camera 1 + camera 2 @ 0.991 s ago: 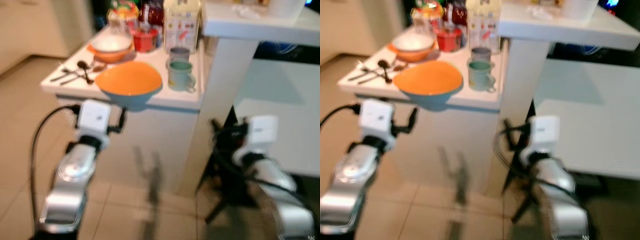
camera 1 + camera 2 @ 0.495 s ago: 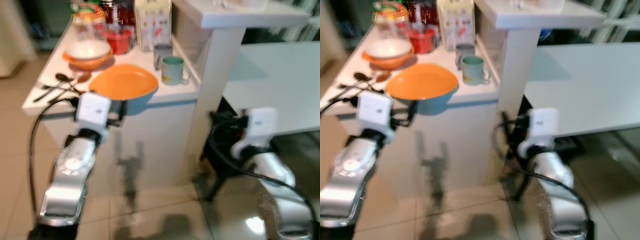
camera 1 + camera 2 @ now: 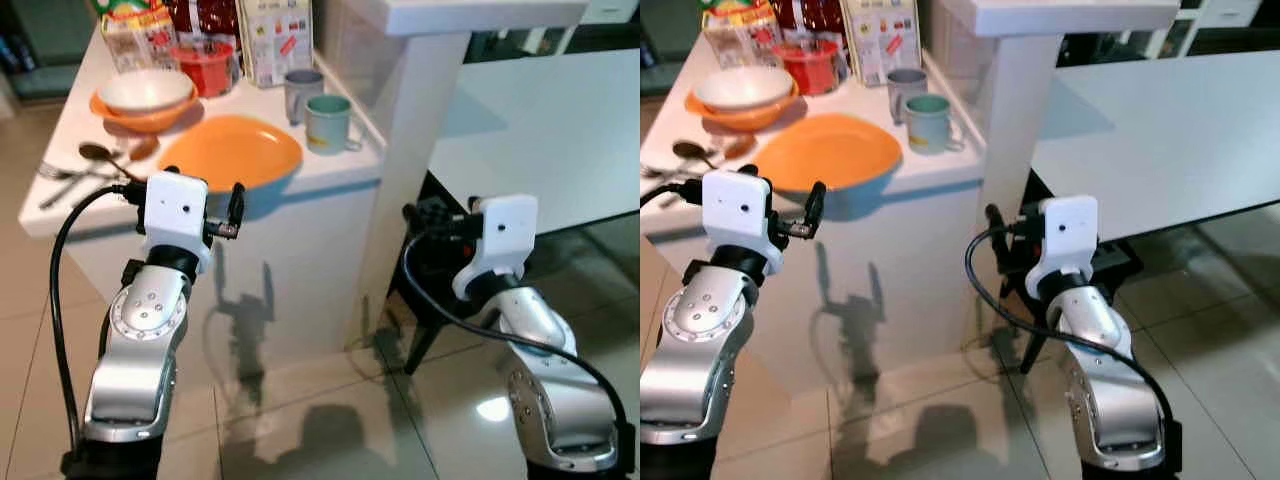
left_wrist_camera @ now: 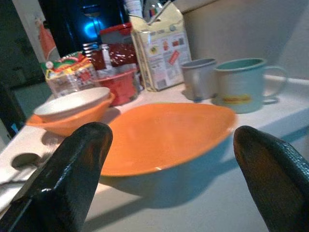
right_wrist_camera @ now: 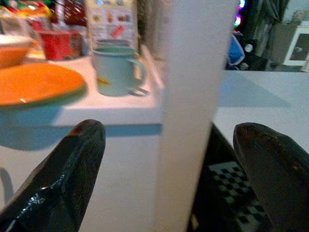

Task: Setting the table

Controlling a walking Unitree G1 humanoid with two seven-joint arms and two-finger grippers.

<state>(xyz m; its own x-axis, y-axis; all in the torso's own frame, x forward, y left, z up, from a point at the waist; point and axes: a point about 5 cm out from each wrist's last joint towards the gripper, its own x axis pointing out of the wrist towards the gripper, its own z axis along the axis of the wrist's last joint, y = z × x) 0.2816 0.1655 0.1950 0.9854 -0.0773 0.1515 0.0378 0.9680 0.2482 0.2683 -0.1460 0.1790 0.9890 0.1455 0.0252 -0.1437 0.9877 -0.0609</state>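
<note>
Currently approaching, I judge; nothing picked up yet. Orange plate point(image 3: 232, 151) at the near edge of the table point(image 3: 345, 178), green mug point(image 3: 327, 122) beside it. Left gripper point(image 4: 164, 169) level with the plate, fingers wide, empty. Right gripper point(image 5: 166, 169) likewise spread, facing a white post. Next: reach the plate's rim.

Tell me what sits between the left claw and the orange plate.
Nothing: in the left wrist view, bare white counter runs from the open left claw to the orange plate.

White pillar point(image 3: 420, 130) blocks right end effector point(image 3: 425, 215)
</note>
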